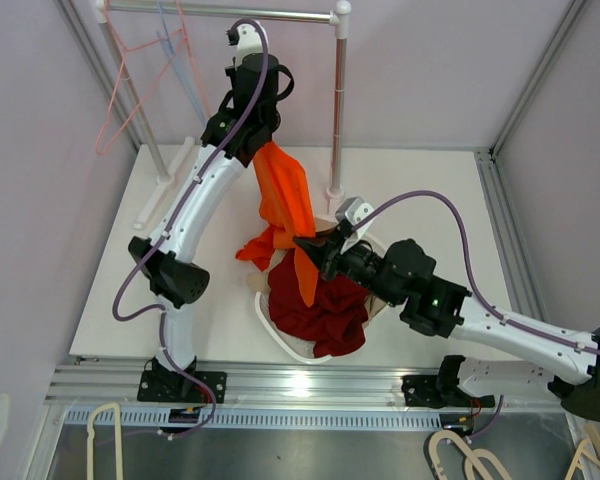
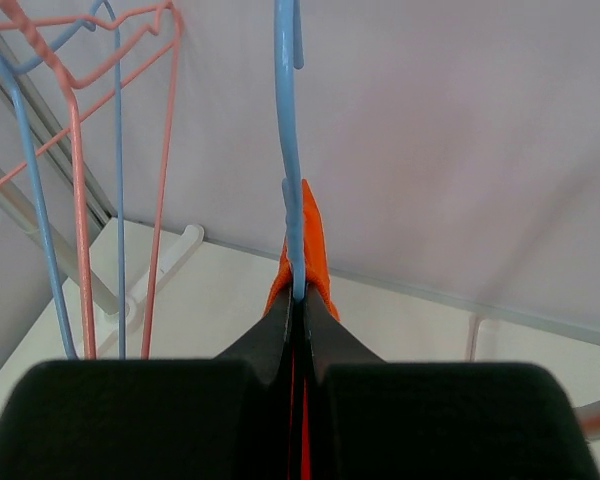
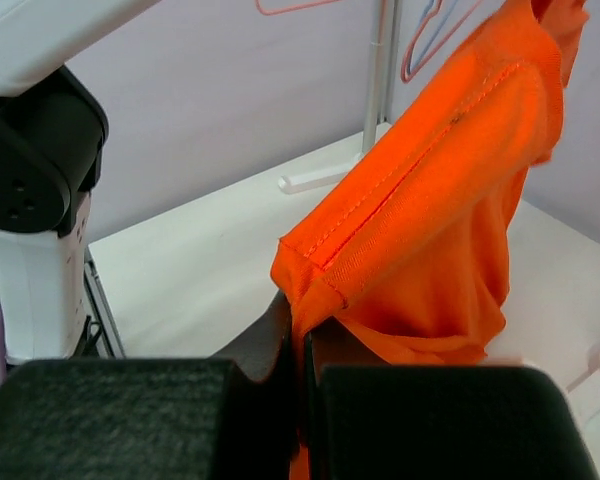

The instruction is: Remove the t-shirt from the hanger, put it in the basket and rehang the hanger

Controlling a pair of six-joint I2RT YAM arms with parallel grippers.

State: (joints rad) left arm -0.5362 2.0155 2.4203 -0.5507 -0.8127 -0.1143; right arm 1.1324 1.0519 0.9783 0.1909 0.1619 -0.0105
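- Aluminium rail (image 1: 310, 385) at the near edge carries both arm bases; you have cream-coloured hangers (image 1: 105, 430) lying in front of it.
- Right gripper (image 3: 300, 335): jaws closed flat on the stitched, folded hem of the orange t-shirt (image 3: 430, 220), a soft matte knit.
- Below it, a round white basket (image 1: 278, 340) holds crumpled dark red garments (image 1: 325, 310).
- The t-shirt hangs in a twisted drape above the basket, from the left gripper (image 2: 298, 300) down to the right one.
- Left gripper: jaws closed on the thin blue hanger (image 2: 288, 150), with orange fabric pinched alongside the wire.
- Table (image 1: 110, 300): flat, matte white board.
- Behind it, you see a metal rack (image 1: 230, 12) carrying pink wire hangers (image 1: 115, 100); the walls (image 1: 430, 70) are plain pale lilac.
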